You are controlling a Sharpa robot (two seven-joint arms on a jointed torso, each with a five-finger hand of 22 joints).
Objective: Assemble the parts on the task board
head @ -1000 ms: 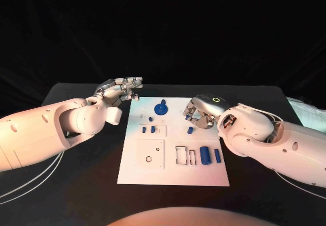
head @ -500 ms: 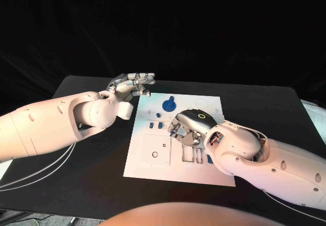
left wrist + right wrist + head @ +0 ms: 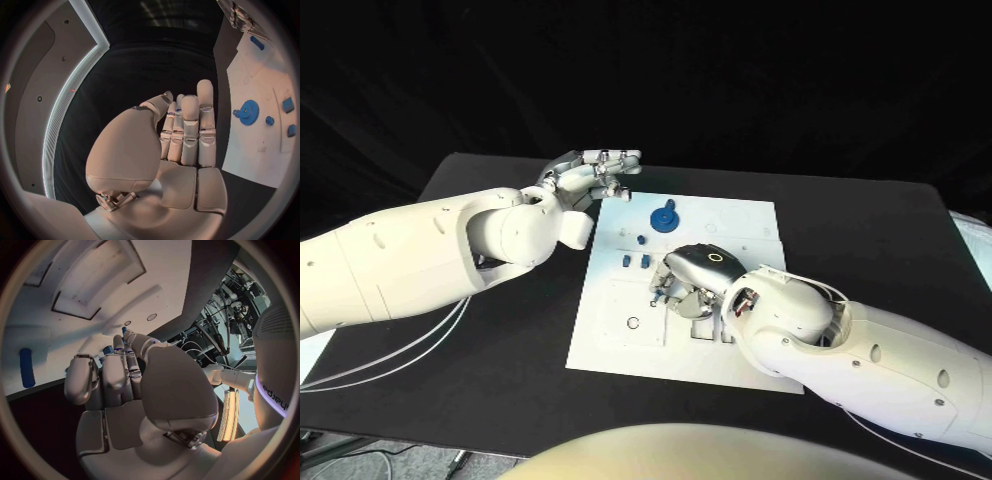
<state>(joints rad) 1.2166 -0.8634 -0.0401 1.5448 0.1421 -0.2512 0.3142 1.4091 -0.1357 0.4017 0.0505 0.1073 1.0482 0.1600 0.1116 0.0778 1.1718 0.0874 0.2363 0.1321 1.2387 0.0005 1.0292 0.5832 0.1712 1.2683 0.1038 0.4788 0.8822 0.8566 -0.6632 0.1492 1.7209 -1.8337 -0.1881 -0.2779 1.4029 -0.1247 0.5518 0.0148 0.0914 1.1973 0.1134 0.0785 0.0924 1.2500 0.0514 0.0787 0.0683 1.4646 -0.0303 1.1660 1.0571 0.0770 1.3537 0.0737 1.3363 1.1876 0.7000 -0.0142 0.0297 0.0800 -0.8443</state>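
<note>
The white task board (image 3: 620,340) lies in the middle of the black table. A blue gear (image 3: 666,217) sits near its far edge, with small blue parts (image 3: 636,261) just nearer. My right hand (image 3: 687,285) hovers low over the board's middle, fingers pointing down beside a square recess; they hide what is under them. In the right wrist view a blue speck shows at the fingertips (image 3: 123,330), and I cannot tell if it is held. A blue cylinder (image 3: 25,367) lies on the board (image 3: 37,320). My left hand (image 3: 596,170) hangs off the board's far-left corner, fingers (image 3: 187,130) straight and holding nothing.
The left wrist view shows the board (image 3: 262,150) with the gear (image 3: 247,111) and small blue parts (image 3: 288,104) beside it. Black table surface (image 3: 877,230) surrounds the board. White cables (image 3: 387,360) hang under my left arm.
The camera has shifted. My right hand has moved from the board's far-right area to its middle. My left hand stays by the far-left corner.
</note>
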